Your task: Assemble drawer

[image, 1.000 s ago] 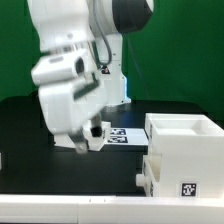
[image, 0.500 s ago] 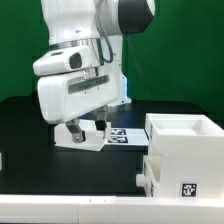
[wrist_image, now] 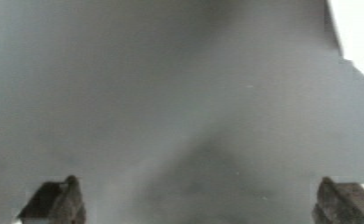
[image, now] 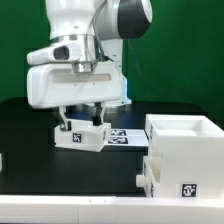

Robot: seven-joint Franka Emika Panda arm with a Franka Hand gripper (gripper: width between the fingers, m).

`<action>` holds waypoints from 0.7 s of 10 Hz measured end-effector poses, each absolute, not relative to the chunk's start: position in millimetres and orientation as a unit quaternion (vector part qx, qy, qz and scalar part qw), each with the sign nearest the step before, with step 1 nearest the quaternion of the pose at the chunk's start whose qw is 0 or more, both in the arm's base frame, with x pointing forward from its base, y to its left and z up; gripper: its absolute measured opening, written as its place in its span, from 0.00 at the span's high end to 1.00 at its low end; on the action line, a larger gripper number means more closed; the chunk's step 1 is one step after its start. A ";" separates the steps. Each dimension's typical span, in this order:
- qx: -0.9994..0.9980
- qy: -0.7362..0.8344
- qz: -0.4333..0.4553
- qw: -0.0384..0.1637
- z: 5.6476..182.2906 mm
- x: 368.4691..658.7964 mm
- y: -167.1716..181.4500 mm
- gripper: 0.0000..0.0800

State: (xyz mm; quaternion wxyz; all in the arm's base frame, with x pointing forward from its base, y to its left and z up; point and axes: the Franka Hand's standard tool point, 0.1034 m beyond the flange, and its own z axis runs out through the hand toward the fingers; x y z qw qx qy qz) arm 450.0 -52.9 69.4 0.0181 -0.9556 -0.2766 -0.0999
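In the exterior view a small white tray with a black-and-white tag lies on the black table, left of centre. My gripper hangs just above and in front of it, its two fingers spread wide. The tall white casing, tagged on its front, stands at the exterior view's right, with an open-topped white box on top. In the wrist view my gripper is open, with only blurred grey surface between the dark fingertips.
The marker board lies flat just to the right of the small tray. A bit of a white part shows at the exterior view's left edge. A green wall stands behind the table.
My gripper has swung upright, uncovering the small tray, which now sits apart below the fingers. The casing has not moved.
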 end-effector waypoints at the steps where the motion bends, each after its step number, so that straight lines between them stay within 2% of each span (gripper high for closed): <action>1: -0.959 -0.266 -0.094 0.024 71.1 450.2 -50.0 0.19; 2: -0.958 -0.267 -0.102 0.019 69.4 450.1 -49.0 0.19; 5: -0.958 -0.267 -0.101 0.019 68.8 449.5 -49.9 0.19; 7: -0.984 -0.142 -0.106 0.023 69.4 438.2 -36.6 0.19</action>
